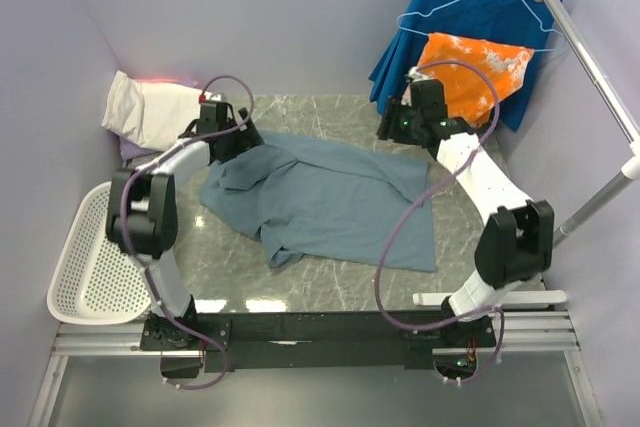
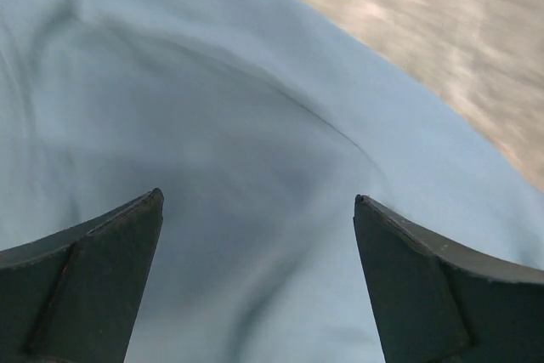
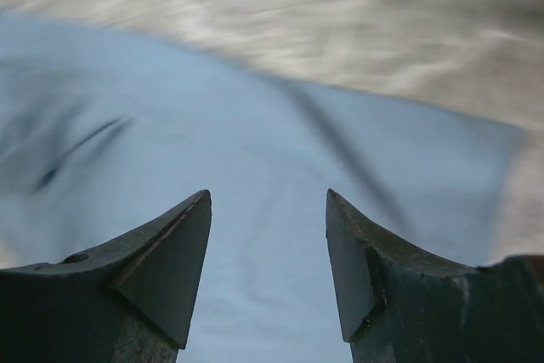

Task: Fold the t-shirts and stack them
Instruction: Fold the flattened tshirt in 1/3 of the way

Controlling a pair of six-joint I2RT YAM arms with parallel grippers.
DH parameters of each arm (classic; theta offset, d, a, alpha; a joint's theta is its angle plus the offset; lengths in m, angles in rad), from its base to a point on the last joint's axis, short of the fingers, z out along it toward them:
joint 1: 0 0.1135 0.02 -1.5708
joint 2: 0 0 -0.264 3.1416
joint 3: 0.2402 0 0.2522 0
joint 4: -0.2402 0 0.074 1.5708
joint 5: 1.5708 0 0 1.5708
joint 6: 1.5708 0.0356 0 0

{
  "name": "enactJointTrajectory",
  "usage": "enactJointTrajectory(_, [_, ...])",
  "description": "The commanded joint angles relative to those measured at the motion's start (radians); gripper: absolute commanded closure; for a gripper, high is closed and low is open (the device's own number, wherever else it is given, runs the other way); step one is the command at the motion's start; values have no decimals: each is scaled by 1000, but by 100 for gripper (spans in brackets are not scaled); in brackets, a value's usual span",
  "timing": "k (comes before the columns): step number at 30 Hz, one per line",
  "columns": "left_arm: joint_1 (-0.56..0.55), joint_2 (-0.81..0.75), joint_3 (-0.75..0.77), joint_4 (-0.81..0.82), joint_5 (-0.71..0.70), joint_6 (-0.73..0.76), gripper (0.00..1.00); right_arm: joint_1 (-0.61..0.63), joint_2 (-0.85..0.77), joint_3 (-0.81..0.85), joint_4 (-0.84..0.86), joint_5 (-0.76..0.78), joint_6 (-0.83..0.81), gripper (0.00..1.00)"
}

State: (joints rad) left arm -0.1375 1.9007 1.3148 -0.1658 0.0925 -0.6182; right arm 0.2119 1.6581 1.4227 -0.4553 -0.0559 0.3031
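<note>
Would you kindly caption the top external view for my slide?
Blue-grey cotton t-shirt lies unfolded on the grey marble table, a folded cream-white shirt at its far-left corner.

The t-shirt (image 1: pixel 330 202) is a plain dusty blue-grey with no print. The tabletop (image 1: pixel 330 112) is grey-green marble with pale veins. The folded shirt (image 1: pixel 150 107) is cream-white. The pleated garment (image 1: pixel 470 17) is bright royal blue, and the cloth (image 1: pixel 475 65) in front of it is orange, blotched with white. The basket (image 1: pixel 90 267) is white mesh.
</note>
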Motion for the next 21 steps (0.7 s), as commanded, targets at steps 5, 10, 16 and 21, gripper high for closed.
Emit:
enactJointTrajectory(5, [-99, -438, -383, -5, -137, -133, 1, 253, -104, -191, 21, -35, -12, 36])
enactJointTrajectory(10, [-123, -725, -725, 48, -172, -325, 1, 345, -98, -237, 38, -15, 13, 36])
enactJointTrajectory(16, [-129, -985, -913, 83, -174, -451, 1, 385, -77, -239, 30, -22, 18, 36])
enactJointTrajectory(21, [-132, -1028, -1028, 126, -122, -525, 0, 409, -69, -222, 15, -9, 17, 36])
